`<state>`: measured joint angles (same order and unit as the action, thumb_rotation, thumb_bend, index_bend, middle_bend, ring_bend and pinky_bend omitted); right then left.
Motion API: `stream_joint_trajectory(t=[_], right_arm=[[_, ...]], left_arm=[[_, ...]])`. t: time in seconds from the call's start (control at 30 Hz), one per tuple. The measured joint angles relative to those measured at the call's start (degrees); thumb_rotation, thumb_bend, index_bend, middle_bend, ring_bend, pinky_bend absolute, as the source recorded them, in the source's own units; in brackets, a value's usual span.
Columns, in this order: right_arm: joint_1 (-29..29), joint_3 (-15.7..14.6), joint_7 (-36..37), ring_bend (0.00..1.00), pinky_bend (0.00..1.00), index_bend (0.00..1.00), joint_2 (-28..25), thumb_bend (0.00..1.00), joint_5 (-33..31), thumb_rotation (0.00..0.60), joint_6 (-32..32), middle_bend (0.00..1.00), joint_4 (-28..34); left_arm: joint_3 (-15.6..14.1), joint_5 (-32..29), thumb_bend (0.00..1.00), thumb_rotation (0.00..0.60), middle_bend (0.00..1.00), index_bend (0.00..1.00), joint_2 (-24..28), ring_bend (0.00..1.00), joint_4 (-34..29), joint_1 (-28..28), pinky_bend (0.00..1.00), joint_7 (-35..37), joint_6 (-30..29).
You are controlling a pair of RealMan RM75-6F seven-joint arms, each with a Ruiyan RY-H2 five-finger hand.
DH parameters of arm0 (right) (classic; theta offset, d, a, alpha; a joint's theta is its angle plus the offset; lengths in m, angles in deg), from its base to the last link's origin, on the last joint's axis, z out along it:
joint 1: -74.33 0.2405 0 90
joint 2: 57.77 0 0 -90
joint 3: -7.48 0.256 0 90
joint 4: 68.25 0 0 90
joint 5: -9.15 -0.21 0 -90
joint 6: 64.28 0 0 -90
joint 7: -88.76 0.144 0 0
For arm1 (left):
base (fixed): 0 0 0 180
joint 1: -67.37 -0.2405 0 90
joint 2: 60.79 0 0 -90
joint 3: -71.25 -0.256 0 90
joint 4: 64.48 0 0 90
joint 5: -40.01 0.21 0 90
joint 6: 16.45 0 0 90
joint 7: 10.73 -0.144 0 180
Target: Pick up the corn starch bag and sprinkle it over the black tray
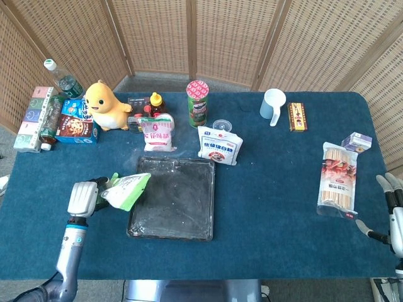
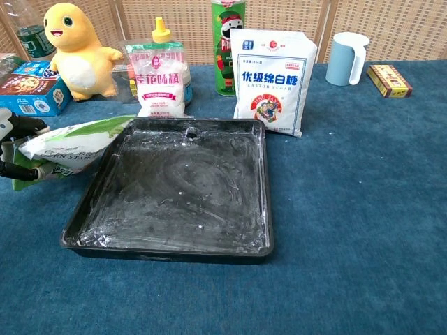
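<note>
My left hand (image 1: pixel 83 197) (image 2: pixel 10 150) grips the green-and-white corn starch bag (image 1: pixel 126 189) (image 2: pixel 73 146) by its bottom end. The bag is tipped nearly flat, its top reaching over the left rim of the black tray (image 1: pixel 209 207) (image 2: pixel 263 241). The tray's floor is smeared with white powder, and small white specks lie on it. My right hand (image 1: pixel 393 211) hangs at the table's right edge with fingers apart, holding nothing; the chest view does not show it.
Behind the tray stand a white sugar bag (image 1: pixel 219 145), a smaller pink-lettered bag (image 1: pixel 158 132), a chips can (image 1: pixel 197 104) and a yellow plush toy (image 1: pixel 105 106). Boxes and bottles (image 1: pixel 53 113) crowd the back left. A packet of wooden sticks lies at right, a cup (image 1: pixel 272 105) behind.
</note>
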<state>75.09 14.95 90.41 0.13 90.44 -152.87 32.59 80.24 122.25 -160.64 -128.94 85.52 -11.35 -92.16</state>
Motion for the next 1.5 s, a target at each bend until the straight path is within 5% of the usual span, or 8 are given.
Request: stream_joint_trajectory(t=[0.3,0.53,1.5], right_arm=[[0.0,-0.1,-0.2,0.0,0.0,0.0,0.1,0.05,-0.1,0.6,0.1,0.0,0.1],[0.1,-0.2,-0.1,0.0,0.0,0.0,0.0,0.05,0.0,0.6,0.2,0.0,0.1],[-0.1,0.1,2.1,0.0,0.0,0.0,-1.0,0.05,-0.4,0.6,0.2,0.0,0.3]], left_arm=[[-3.6,8.1,0.41,0.6,0.59,0.7,8.4,0.63,-3.1,1.4,0.65,6.0,-1.9],[-5.0,14.4,0.41,0.6,0.63,0.73,15.2,0.66,-7.9,3.5,0.66,2.3,-4.3],[-2.5,25.7,0.41,0.6,0.67,0.79,25.8,0.68,-24.5,16.3,0.7,-41.9,7.9]])
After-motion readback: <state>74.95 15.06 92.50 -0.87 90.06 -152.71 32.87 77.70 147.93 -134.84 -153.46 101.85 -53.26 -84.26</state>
